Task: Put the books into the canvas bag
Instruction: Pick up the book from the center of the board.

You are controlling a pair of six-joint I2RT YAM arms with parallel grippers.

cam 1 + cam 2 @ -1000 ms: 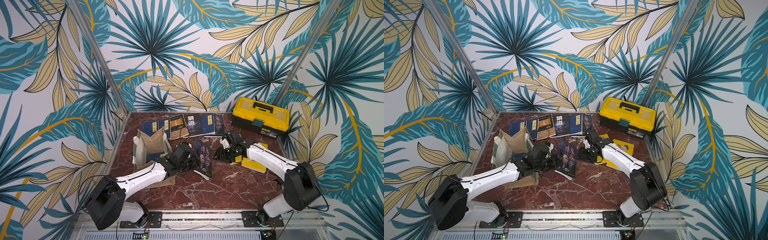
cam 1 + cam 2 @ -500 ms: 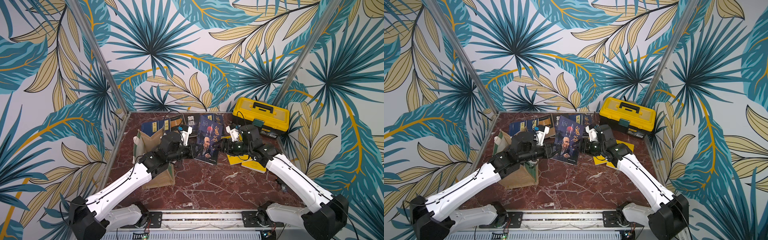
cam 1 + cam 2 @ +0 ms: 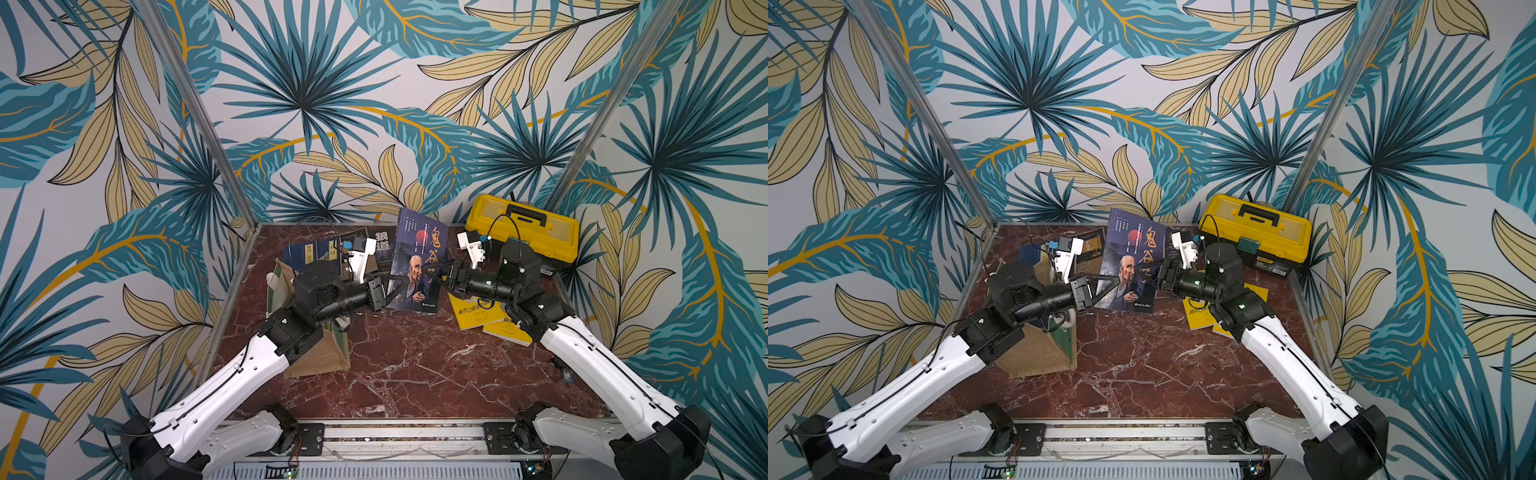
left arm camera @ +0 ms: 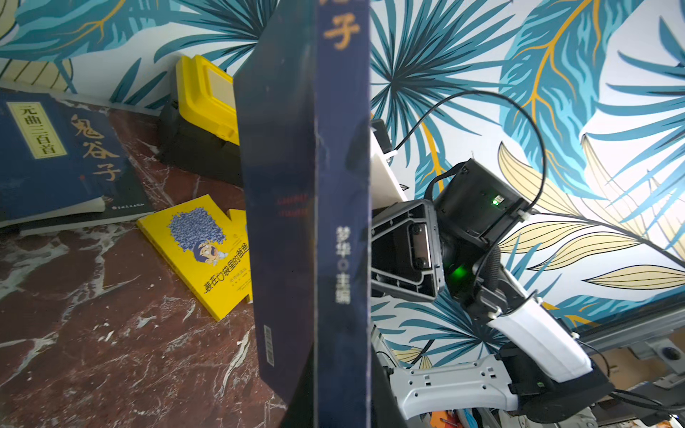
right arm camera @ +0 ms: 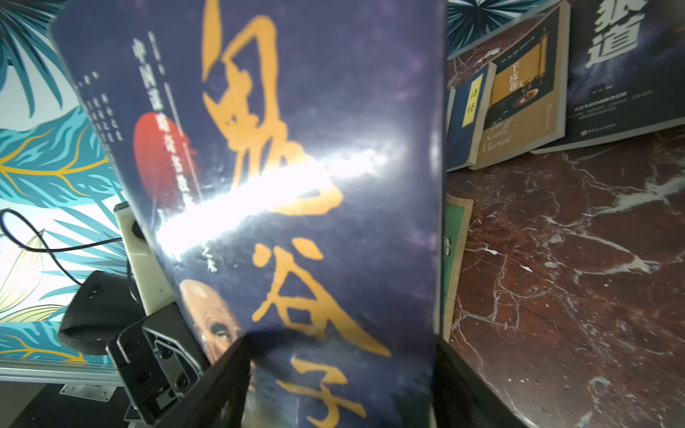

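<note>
Navy book (image 3: 419, 249) now up off the table (image 3: 415, 374), and one grip loosens.
We see it upright over the table's back middle: the left gripper (image 3: 395, 284) stays clamped on its edge, while the fingers of the right gripper (image 3: 436, 275) have spread apart beside it. The canvas bag (image 3: 322, 357) stands at the left edge, so we judge the left arm alone can carry the book there.

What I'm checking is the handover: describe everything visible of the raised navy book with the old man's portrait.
The navy book is a glossy paperback: orange brush-written title, red disc, bald old man's portrait, lettered spine. It is held upright, cover toward the top cameras, above the marble table. The left gripper is shut on one edge; the right gripper has its jaws open around the opposite edge.
</note>
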